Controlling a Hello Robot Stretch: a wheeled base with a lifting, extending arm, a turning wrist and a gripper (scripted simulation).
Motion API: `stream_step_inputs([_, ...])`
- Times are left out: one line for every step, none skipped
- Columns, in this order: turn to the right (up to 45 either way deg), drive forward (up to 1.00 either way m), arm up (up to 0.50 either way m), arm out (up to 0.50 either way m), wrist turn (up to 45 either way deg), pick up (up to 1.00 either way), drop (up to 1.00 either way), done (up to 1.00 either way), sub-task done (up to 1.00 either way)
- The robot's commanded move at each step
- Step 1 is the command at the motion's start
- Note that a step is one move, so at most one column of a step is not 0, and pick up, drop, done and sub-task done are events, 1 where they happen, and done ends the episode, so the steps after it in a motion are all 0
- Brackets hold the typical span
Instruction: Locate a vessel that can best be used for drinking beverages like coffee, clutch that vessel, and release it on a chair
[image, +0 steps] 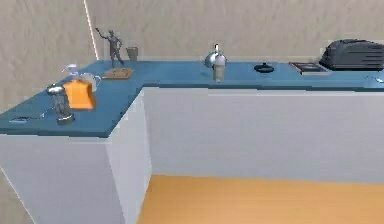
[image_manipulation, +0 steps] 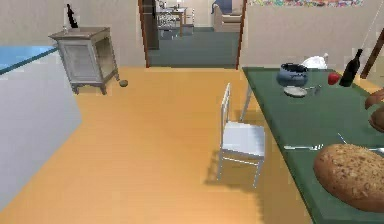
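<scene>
- A small grey cup-like shape (image: 63, 106) stands on the blue worktop (image: 170, 78), just beside an orange box (image: 80, 93); I cannot tell whether it is the drinking vessel.
- Farther along this L-shaped surface stand a dark statue (image: 117, 45) and a silvery pot (image: 216, 62).
- A white chair (image_manipulation: 242, 132) stands on the orange floor (image_manipulation: 130, 150), close against the green worktop (image_manipulation: 300, 125), which bears a blue bowl (image_manipulation: 293, 73), a dark bottle (image_manipulation: 351, 68) and a bread loaf (image_manipulation: 355, 172).
- The pincer's state cannot be told.
</scene>
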Motion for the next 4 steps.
stream_step_inputs([0.0,0.70,0.00,0.00,0.0,0.00,0.00,0.00,0.00])
stream_step_inputs([-45.0,0.00,0.00,0.00,0.0,0.00,0.00,0.00,0.00])
stream_step_inputs([-45.0,0.00,0.00,0.00,0.0,0.00,0.00,0.00,0.00])
stream_step_inputs([-42.0,0.00,0.00,0.00,0.0,0.00,0.00,0.00,0.00])
